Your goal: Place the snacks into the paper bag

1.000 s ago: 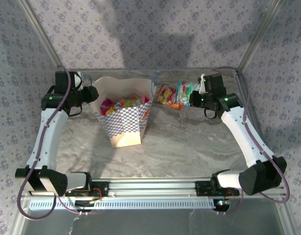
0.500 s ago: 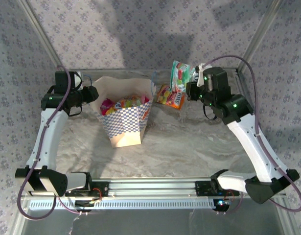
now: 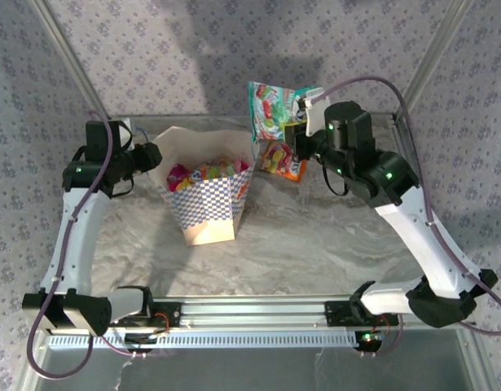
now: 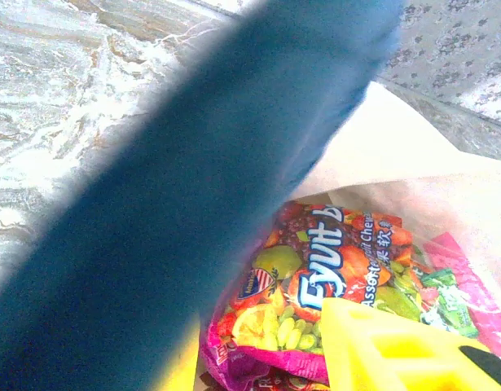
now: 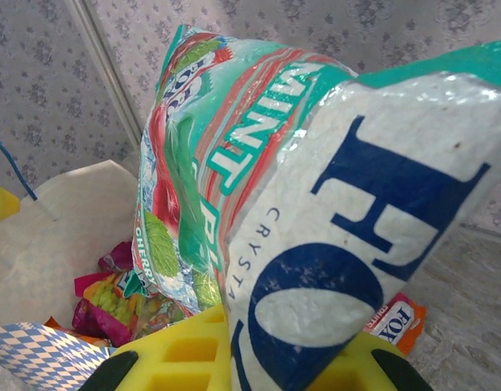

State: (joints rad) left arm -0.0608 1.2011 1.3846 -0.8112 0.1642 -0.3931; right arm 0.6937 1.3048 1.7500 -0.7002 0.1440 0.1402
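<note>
The cream paper bag (image 3: 209, 208) with its blue checked band stands upright left of centre, and several snacks lie inside it, a multicoloured pink-edged packet (image 4: 331, 269) on top. My right gripper (image 3: 293, 124) is shut on the teal-white packet (image 3: 270, 110), which hangs in the air just right of the bag's mouth; its yellow fingers (image 5: 177, 358) pinch the packet's lower end (image 5: 348, 261). A small orange packet (image 3: 283, 160) lies on the table below it. My left gripper (image 3: 152, 155) sits at the bag's left rim. A blurred blue cord (image 4: 193, 187) crosses its view and hides one finger.
The marble-patterned table (image 3: 315, 236) stretches in front of the bag and towards the arm bases. A metal frame edge (image 3: 401, 138) and patterned walls close in the back and the sides.
My right gripper has lifted the teal-white packet off the table and carried it up and left towards the bag. The orange packet stayed down. My left arm has barely moved.
</note>
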